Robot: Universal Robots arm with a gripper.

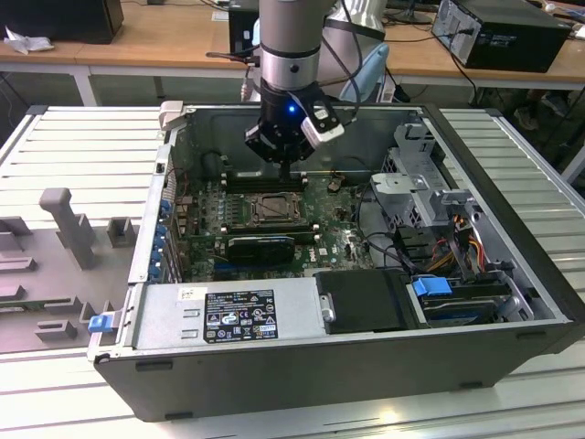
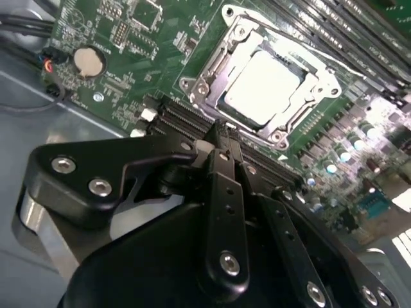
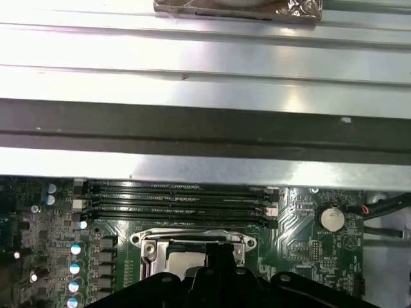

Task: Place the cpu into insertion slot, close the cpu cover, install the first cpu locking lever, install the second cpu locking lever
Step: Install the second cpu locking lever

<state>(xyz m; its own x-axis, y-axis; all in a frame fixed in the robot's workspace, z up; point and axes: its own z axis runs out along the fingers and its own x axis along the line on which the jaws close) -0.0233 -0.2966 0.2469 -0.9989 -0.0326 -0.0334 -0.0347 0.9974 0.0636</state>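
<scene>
Pincer (image 2: 221,138) hangs low inside the open computer case (image 1: 512,265), its black fingers (image 2: 226,192) pressed together with nothing between them, tips just above the memory slots (image 3: 173,199) beside the insertion slot (image 1: 271,208). Down there the cpu (image 2: 262,86) sits flat in the socket, its silver-grey top showing through the square window of the cpu cover (image 2: 212,70), which lies folded down around it on the green board (image 2: 115,45). From where I stand the placing looks done and the cover looks closed, so the work in hand is, I judge, the first locking lever. I cannot make out either lever clearly enough to say whether one is latched. Pressing a thin wire lever down and under its hook would call for the clenched tips to meet it squarely, well clear of the chip.
</scene>
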